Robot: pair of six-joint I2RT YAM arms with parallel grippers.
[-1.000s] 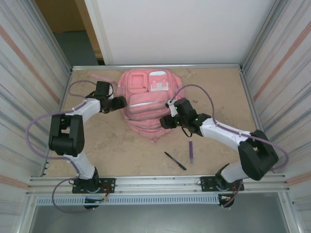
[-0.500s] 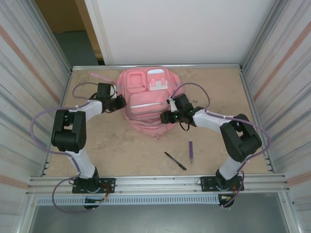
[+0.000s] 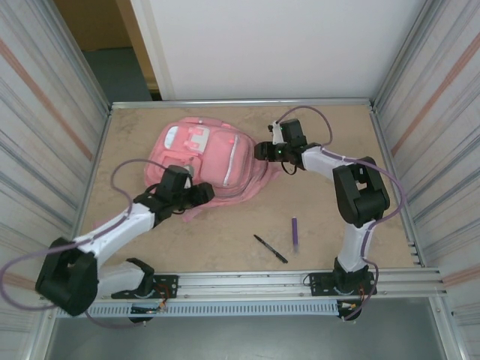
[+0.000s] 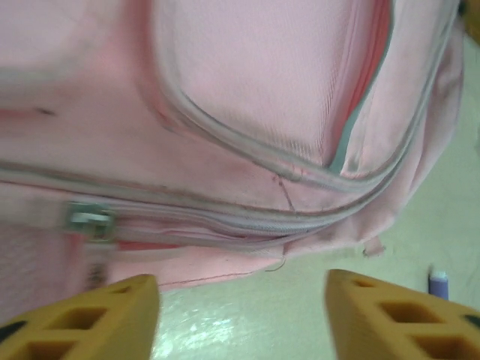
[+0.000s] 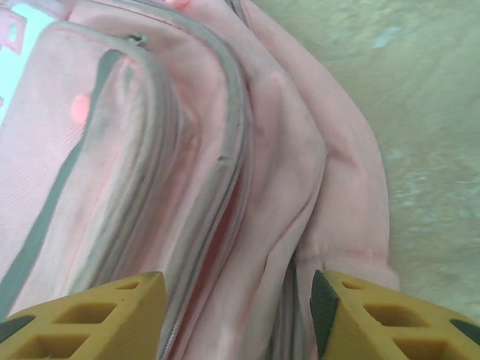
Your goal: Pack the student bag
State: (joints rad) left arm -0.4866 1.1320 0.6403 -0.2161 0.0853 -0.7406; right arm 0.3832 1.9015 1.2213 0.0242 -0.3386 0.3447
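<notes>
The student bag (image 3: 202, 154) is matt pink woven cloth. The table (image 3: 322, 217) under it looks smooth, somewhat shiny and mottled.

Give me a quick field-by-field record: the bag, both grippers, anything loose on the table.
backpack: pink, lying on the table, left of centre
left gripper: open, at the backpack's near edge
right gripper: at its far right edge, fabric between the jaws, grip unclear
loose: black pen and purple marker, nearer, apart from the backpack
</notes>
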